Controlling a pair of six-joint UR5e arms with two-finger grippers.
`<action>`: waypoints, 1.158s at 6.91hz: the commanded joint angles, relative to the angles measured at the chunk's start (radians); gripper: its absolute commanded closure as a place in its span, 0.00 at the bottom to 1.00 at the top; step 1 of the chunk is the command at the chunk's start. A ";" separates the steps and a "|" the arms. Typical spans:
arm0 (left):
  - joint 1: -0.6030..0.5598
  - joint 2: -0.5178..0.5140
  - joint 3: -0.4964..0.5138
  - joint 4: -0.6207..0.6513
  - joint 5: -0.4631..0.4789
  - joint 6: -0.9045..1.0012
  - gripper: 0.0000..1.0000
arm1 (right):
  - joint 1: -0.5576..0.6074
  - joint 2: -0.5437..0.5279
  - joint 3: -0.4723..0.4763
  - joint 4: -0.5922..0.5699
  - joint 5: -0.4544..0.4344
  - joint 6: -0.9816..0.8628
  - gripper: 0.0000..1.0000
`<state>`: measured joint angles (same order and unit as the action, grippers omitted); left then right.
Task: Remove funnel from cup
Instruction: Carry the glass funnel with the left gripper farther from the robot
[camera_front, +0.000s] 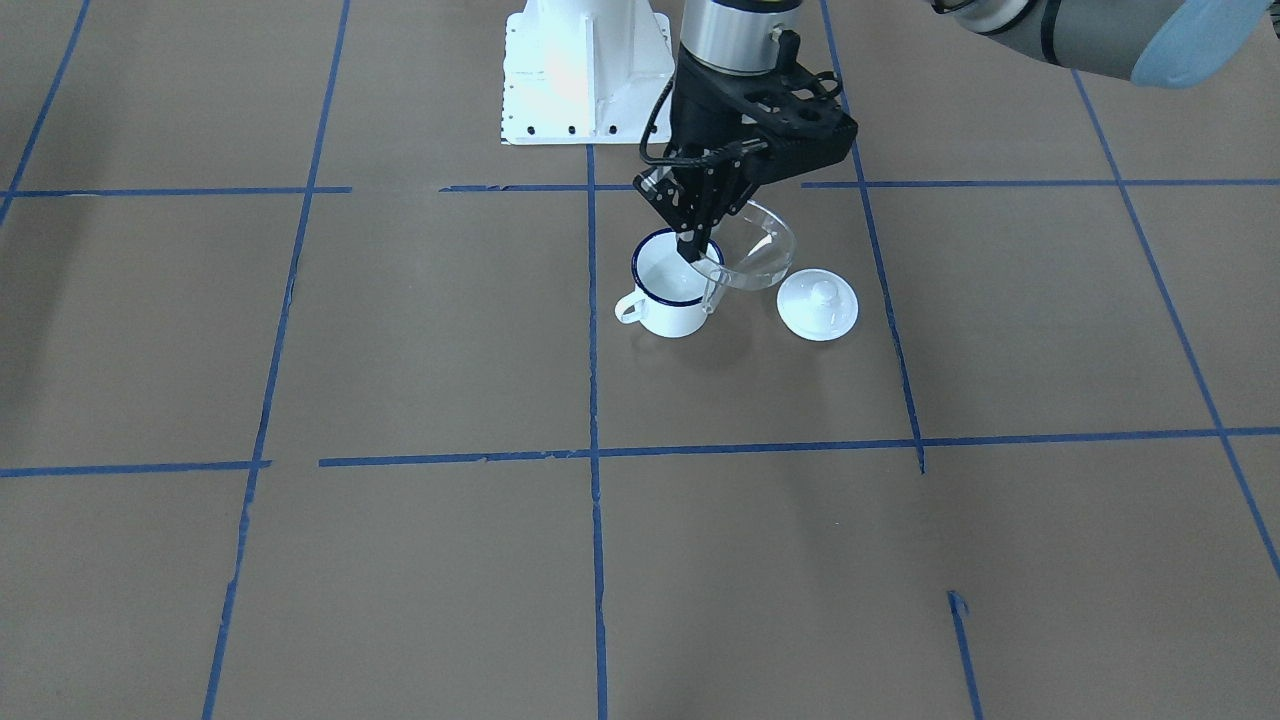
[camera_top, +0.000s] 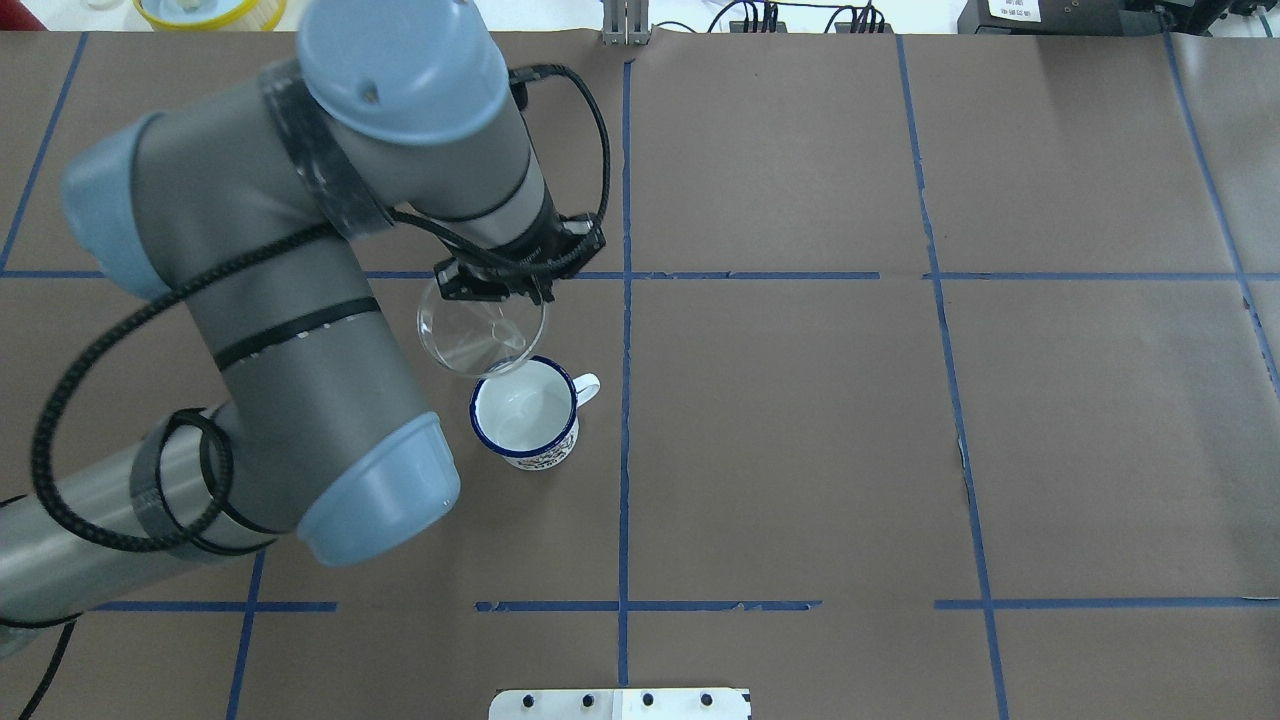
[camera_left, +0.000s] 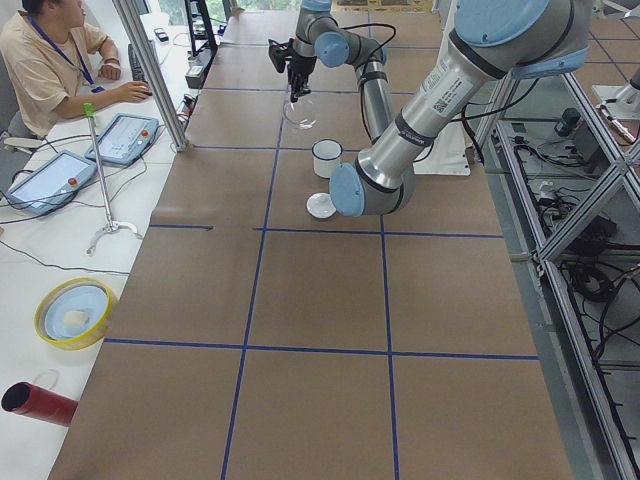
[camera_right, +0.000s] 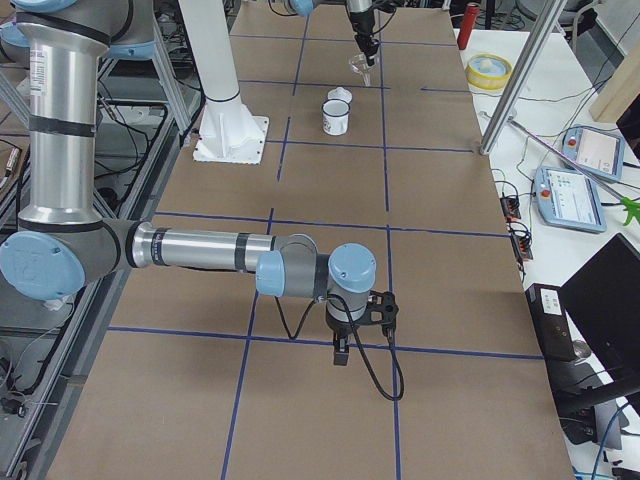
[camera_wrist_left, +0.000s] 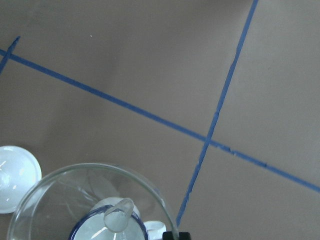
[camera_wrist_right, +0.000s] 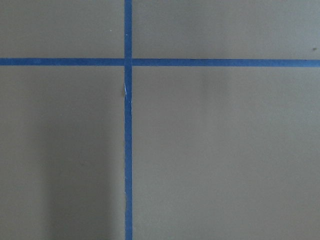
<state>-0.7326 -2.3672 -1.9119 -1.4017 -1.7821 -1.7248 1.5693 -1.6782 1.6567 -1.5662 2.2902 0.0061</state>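
The clear funnel (camera_front: 757, 252) hangs tilted in my left gripper (camera_front: 697, 247), which is shut on its rim. It is lifted clear of the white cup (camera_front: 670, 292), with its stem well above the blue rim. In the overhead view the funnel (camera_top: 480, 326) lies just beyond the cup (camera_top: 526, 414), under my left gripper (camera_top: 507, 298). In the left wrist view I see the cup (camera_wrist_left: 85, 232) through the funnel (camera_wrist_left: 60, 200). My right gripper (camera_right: 343, 350) hangs low over the table far from them; it is open.
A white domed lid with a knob (camera_front: 818, 305) lies on the table beside the cup, and shows in the left wrist view (camera_wrist_left: 15, 176). The robot's white base (camera_front: 585, 70) stands behind the cup. An operator (camera_left: 55, 55) sits at the far side desk.
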 joint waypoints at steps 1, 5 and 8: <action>-0.072 0.147 0.086 -0.474 0.160 -0.316 1.00 | 0.000 0.000 0.000 0.000 0.000 0.000 0.00; -0.103 0.161 0.543 -1.002 0.325 -0.556 1.00 | 0.000 0.000 0.000 0.000 0.000 0.000 0.00; -0.090 0.167 0.715 -1.106 0.323 -0.510 1.00 | 0.000 0.000 0.000 0.000 0.000 0.000 0.00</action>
<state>-0.8265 -2.2009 -1.2659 -2.4385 -1.4612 -2.2420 1.5693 -1.6782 1.6567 -1.5662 2.2903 0.0061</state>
